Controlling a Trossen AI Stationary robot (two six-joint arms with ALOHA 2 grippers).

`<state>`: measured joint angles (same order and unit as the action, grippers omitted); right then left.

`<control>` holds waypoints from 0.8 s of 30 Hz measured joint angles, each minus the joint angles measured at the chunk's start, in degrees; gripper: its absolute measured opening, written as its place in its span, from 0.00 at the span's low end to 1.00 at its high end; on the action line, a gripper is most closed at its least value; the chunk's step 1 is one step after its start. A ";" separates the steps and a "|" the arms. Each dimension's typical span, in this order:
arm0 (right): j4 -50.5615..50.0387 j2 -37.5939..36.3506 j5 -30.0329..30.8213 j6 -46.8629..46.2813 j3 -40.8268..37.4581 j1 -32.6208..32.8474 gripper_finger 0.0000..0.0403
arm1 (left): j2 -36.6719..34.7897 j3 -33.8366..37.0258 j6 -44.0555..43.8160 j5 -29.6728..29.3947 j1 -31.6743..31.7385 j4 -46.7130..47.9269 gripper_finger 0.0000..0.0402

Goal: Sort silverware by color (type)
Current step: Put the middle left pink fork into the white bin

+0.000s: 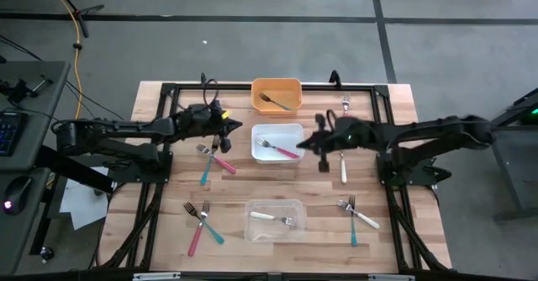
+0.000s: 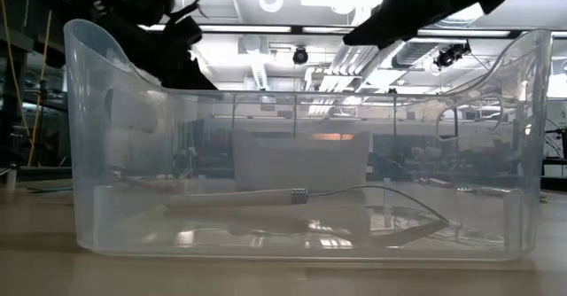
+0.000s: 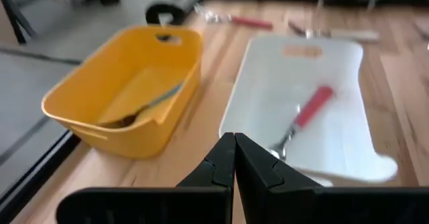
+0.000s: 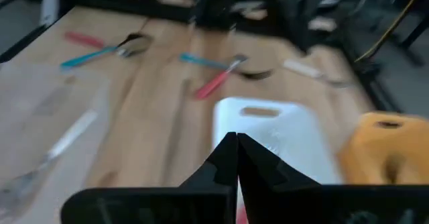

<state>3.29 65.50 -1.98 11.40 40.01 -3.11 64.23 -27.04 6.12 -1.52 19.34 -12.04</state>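
A: We start with the containers. The small orange plastic bin (image 1: 276, 95) sits at the far edge of the wooden slatted table (image 1: 160, 230); in it lies one utensil (image 1: 273, 102) whose handle colour we cannot tell.

B: Just in front of it, the small white plastic bin (image 1: 278, 142) holds a fork with a pink-red handle (image 1: 280, 149). The left wrist view shows that fork lying diagonally on the bin floor.

A: Nearest the front edge, the clear plastic bin (image 1: 275, 220) holds a white-handled fork (image 1: 272, 218), lying flat along its bottom in the low view.

B: Loose silverware remains on the table: a pink-red and teal-blue pair (image 1: 210, 159) left of the white bin, another crossed pair (image 1: 200, 223) left of the clear bin, a white-and-teal pair (image 1: 356, 216) at front right, one white-handled piece (image 1: 343, 168) right of the white bin, and a small piece (image 1: 345, 106) near the far right corner.

A: The left gripper (image 1: 225, 130) hovers beside the white bin's left rim, fingers (image 3: 224, 163) pressed together, holding nothing.

B: The right gripper (image 1: 308, 144) is at the white bin's right rim, likewise clenched and empty.
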 joint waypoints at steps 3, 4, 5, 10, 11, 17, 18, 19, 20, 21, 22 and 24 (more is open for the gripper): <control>4.17 -1.20 -3.58 2.61 -1.70 -5.04 0.00 | 0.00 -4.28 2.69 1.99 -0.14 9.45 0.00; 4.84 -1.22 -4.84 3.16 -1.80 -6.70 0.00 | 0.00 -5.72 3.53 3.04 -0.14 12.51 0.00; 5.21 -1.22 -5.78 3.74 -1.81 -8.25 0.00 | 0.00 -7.08 4.40 3.99 -0.14 15.62 0.00; 5.75 -1.14 -7.76 4.88 -1.83 -14.81 0.00 | 0.00 -12.07 6.59 6.43 -0.14 30.38 0.00; 5.75 -1.12 -7.78 4.94 -1.83 -15.83 0.00 | 0.00 -12.76 6.54 6.39 -0.14 32.84 0.00; 5.93 -1.12 -7.97 7.03 -1.83 -19.58 0.00 | 0.00 -15.36 6.57 6.36 -0.14 42.80 0.02; 6.28 -1.12 -7.99 7.58 -1.83 -20.02 0.00 | 0.00 -15.55 6.61 6.36 -0.14 43.66 0.03; 6.69 -1.12 -8.05 8.01 -1.83 -20.49 0.00 | 0.00 -15.68 6.59 6.36 -0.14 44.42 0.04; 7.03 -1.12 -8.06 8.16 -1.83 -21.00 0.00 | 0.00 -15.70 6.42 6.36 -0.14 45.18 0.05; 7.21 -1.12 -8.04 8.18 -1.83 -21.49 0.00 | 0.11 -15.72 6.12 6.45 -0.14 45.97 0.07; 7.18 -1.12 -8.04 8.18 -1.83 -21.95 0.00 | 0.27 -15.70 6.01 6.93 -0.14 47.00 0.08; 7.13 -1.09 -8.04 8.18 -1.83 -22.94 0.00 | 0.62 -15.70 5.98 8.46 -0.14 49.37 0.10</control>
<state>10.41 64.40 -10.02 19.57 38.17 -26.05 64.85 -42.74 12.10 6.94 19.20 37.33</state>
